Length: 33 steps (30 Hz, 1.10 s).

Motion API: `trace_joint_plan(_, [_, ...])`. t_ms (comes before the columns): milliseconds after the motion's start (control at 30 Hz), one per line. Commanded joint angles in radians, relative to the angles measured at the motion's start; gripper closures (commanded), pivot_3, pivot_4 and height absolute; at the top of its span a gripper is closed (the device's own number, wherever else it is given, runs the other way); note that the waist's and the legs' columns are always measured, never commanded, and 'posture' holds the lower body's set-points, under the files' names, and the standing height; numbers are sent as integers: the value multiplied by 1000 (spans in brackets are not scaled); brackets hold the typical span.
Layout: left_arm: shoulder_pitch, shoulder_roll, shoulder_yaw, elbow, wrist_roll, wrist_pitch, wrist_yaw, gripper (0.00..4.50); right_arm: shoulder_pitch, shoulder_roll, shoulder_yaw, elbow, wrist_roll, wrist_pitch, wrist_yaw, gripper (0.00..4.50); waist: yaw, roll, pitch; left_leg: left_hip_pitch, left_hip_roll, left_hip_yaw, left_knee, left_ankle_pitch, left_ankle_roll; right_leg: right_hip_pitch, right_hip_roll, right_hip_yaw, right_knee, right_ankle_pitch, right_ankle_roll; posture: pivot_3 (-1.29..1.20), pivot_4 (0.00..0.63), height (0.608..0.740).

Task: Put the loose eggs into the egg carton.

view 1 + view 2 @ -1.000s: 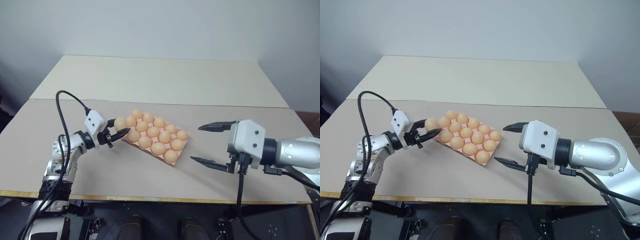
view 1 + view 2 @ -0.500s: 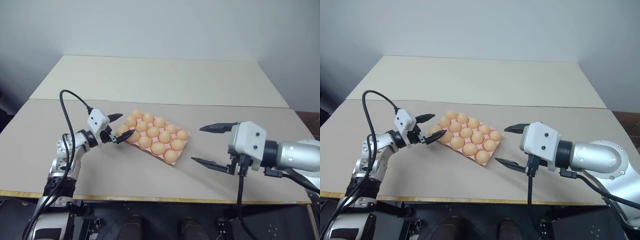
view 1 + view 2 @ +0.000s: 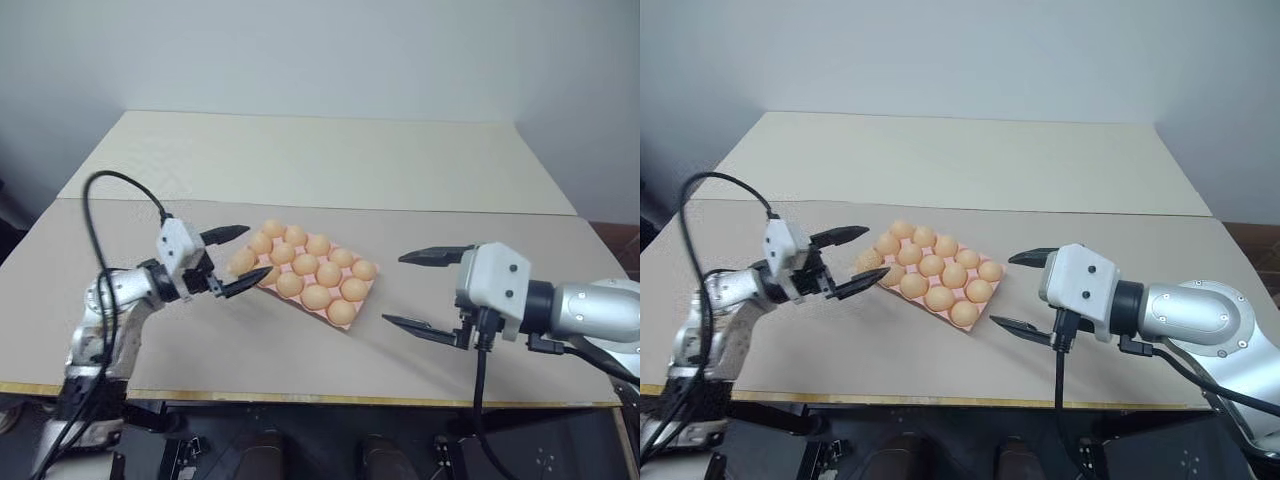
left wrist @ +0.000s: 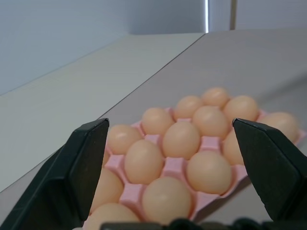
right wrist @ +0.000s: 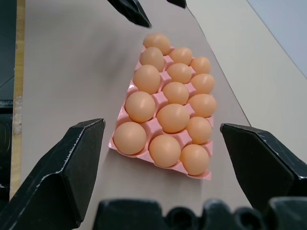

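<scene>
Right gripper lower right of frame, jaws spread wide, nothing between them, hanging above table well apart from carton. Left gripper left of centre, fingers released and wide apart, empty, tips just beside carton's left corner. Egg carton, pink, centre of frame, sits angled on table; every visible well filled with eggs, about fifteen, light orange-tan. Second, paler tabletop across upper half of frame, beyond seam.

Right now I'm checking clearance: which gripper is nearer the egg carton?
Left. The left gripper sits open just off the egg carton, at its left end; the right gripper hangs open, farther off its right side.
</scene>
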Motion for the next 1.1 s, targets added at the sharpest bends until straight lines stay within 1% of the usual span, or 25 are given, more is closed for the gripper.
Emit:
trace_joint_plan(33, [82,97,94,-143,-88,89,-50,25,-16,-12,-45,-4,15,-22,24,0,-5,0,0,1,0,0,0,0,0,1,0,0,0,0,0,0,150,740])
trace_joint_plan(133, [167,171,163,-200,-112,125,-79,25,-16,-25,-87,16,41,-22,63,0,-6,1,0,2,0,0,-1,0,0,1,0,0,0,0,0,0,150,740])
trace_joint_plan(267, [290,249,298,-258,-136,160,-121,25,-8,-67,-163,71,80,-36,160,0,-4,1,0,2,1,0,0,0,0,1,0,0,0,0,0,0,150,740])
trace_joint_plan(467, [435,317,524,-300,-182,241,-184,25,20,-145,-235,157,73,-89,310,0,-3,1,0,1,1,1,-1,0,0,1,0,0,-1,0,0,0,150,740])
trace_joint_plan(600, [474,360,644,-312,-191,302,-202,25,43,-173,-270,210,66,-117,379,0,-2,1,1,2,1,1,-1,0,0,1,0,0,-1,0,0,0,150,740])
trace_joint_plan(800, [524,354,803,-383,-231,404,-197,25,43,-210,-272,306,37,-155,446,0,-5,1,1,2,1,2,-2,0,0,1,0,1,-1,0,0,0,150,740])
trace_joint_plan(967, [571,343,859,-430,-240,444,-192,25,11,-227,-241,365,17,-192,484,0,-6,2,1,3,2,3,-2,0,0,1,0,1,-1,-1,-1,0,150,740])
trace_joint_plan(1100, [588,351,888,-441,-244,491,-175,25,-13,-233,-216,395,5,-211,504,0,-6,2,1,4,2,3,-2,0,0,1,0,2,-1,-1,-1,0,150,740])
